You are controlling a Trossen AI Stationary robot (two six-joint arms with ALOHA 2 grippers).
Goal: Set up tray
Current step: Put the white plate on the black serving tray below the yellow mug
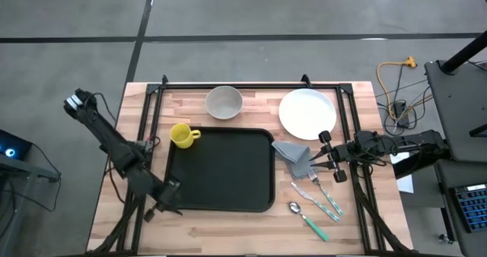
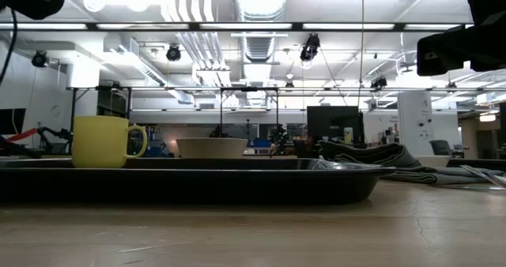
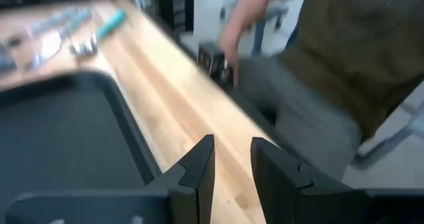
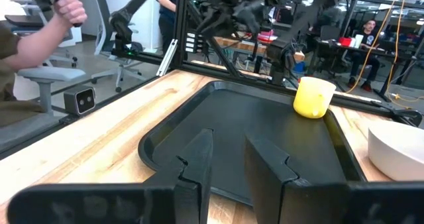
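Note:
The black tray (image 1: 221, 169) lies flat in the middle of the table. A yellow mug (image 1: 183, 135) stands upright at its far left corner, inside the rim. A grey bowl (image 1: 224, 102) and a white plate (image 1: 307, 112) rest on the wood behind the tray. A folded grey napkin (image 1: 294, 155) and teal-handled cutlery (image 1: 316, 200) lie right of it. My left gripper (image 1: 169, 204) hovers at the tray's near left corner, open by a narrow gap (image 3: 232, 161). My right gripper (image 1: 319, 158) hovers by the napkin's right edge, also narrowly open (image 4: 228, 158).
A black frame (image 1: 251, 84) runs around the table's far edge and sides. A seated person (image 3: 331, 65) is close to the table's near edge, and a hand (image 4: 66, 12) shows beyond that edge. Bare wood lies in front of the tray (image 1: 228, 226).

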